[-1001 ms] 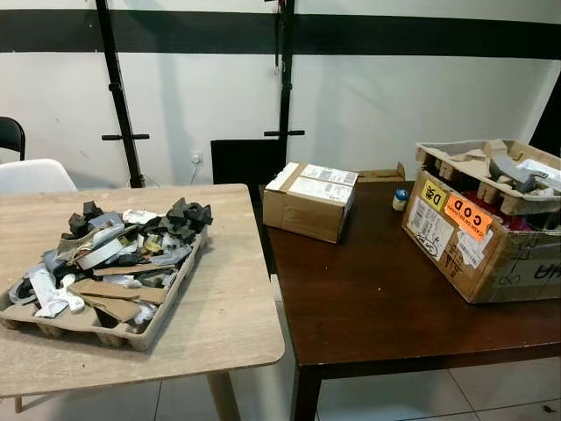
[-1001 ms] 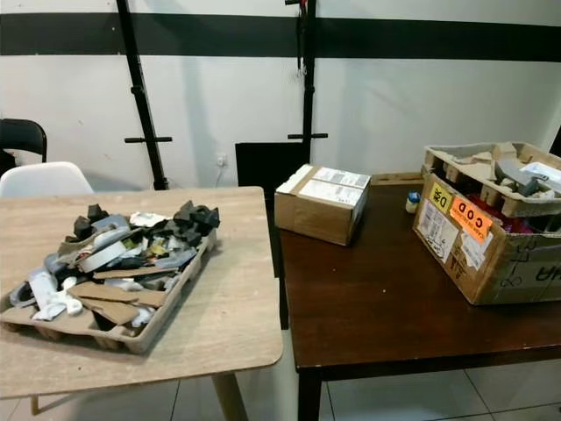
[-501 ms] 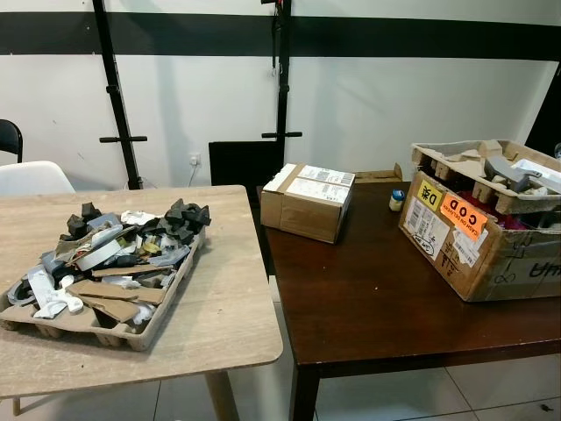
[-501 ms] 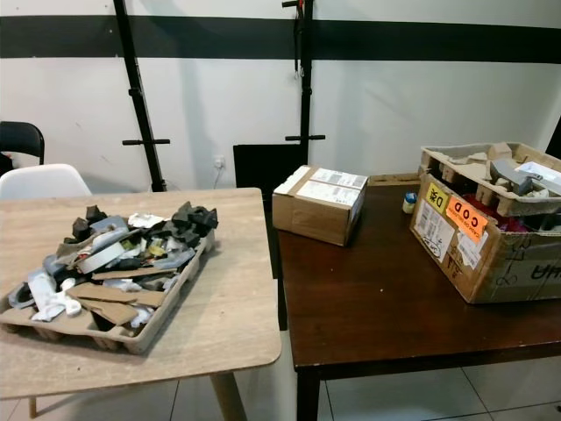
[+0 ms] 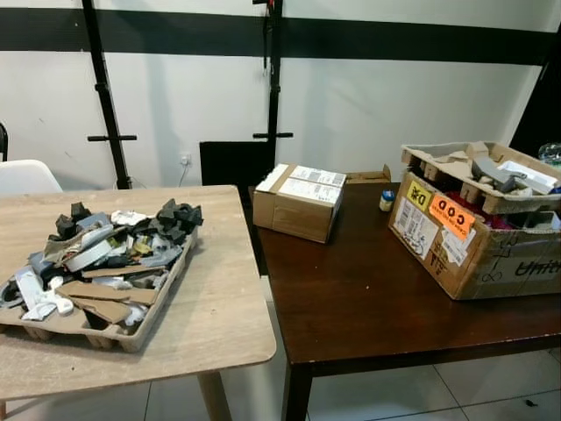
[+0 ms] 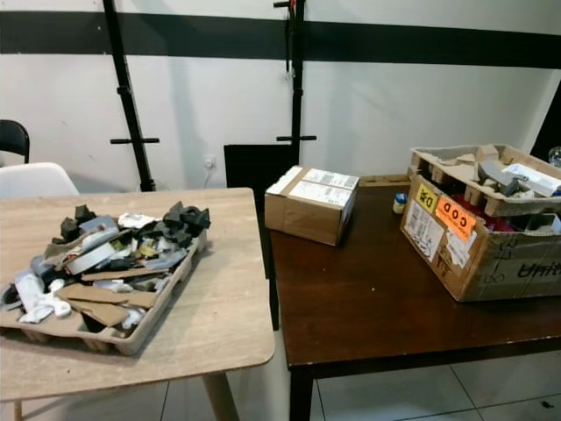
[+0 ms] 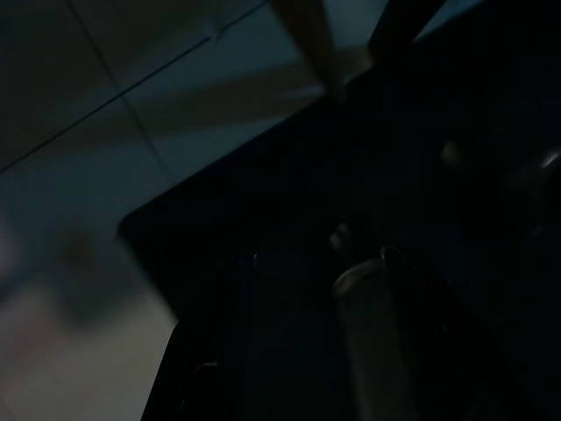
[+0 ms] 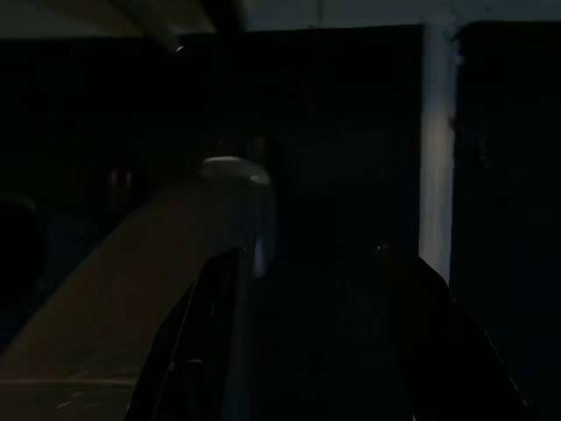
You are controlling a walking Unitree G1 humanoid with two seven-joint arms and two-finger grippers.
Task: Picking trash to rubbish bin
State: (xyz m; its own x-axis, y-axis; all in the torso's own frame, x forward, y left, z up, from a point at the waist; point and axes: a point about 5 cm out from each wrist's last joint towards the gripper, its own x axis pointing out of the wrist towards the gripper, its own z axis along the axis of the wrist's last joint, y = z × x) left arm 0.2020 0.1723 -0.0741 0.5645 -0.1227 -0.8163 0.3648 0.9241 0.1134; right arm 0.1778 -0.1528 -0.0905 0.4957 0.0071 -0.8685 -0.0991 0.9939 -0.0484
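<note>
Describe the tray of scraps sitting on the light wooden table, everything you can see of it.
The tray is a moulded pulp-cardboard packing insert, beige, with rounded cup-shaped feet along its near edge. It lies flat on the light wooden table, angled to the table's edges, towards the left side. It is heaped with scraps: black foam chunks at the far end, grey and white strips in the middle, and brown cardboard pieces near the front. Nothing but the table and its load touches it.

The head camera pans right: the trash tray [image 5: 88, 281], small box [image 5: 296, 202] and open carton [image 5: 478, 219] all sit further left in view, themselves unmoved.
</note>
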